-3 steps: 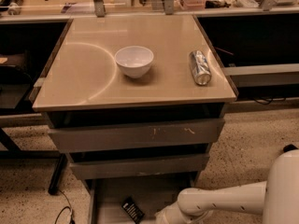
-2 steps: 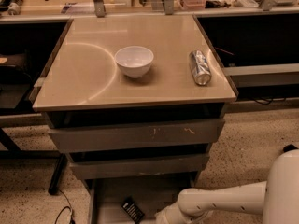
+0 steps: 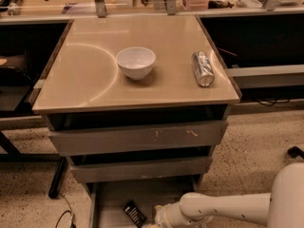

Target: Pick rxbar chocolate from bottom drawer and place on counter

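In bottom drawer (image 3: 113,199), rxbar chocolate (image 3: 135,213) left of gripper (image 3: 158,220); bowl (image 3: 136,62), can (image 3: 203,68) on counter (image 3: 80,80).

A white bowl (image 3: 136,62) stood upright near the centre of the worktop (image 3: 80,80). A silver can (image 3: 203,68) lay on its side close to the right edge. A black cable (image 3: 64,216) lay on the speckled floor (image 3: 256,160) below the front-left corner. The gripper (image 3: 156,221) was low beneath the front edge

White arm (image 3: 223,208) stretches low across the view, claw (image 3: 154,223) mostly cut off at the bottom edge
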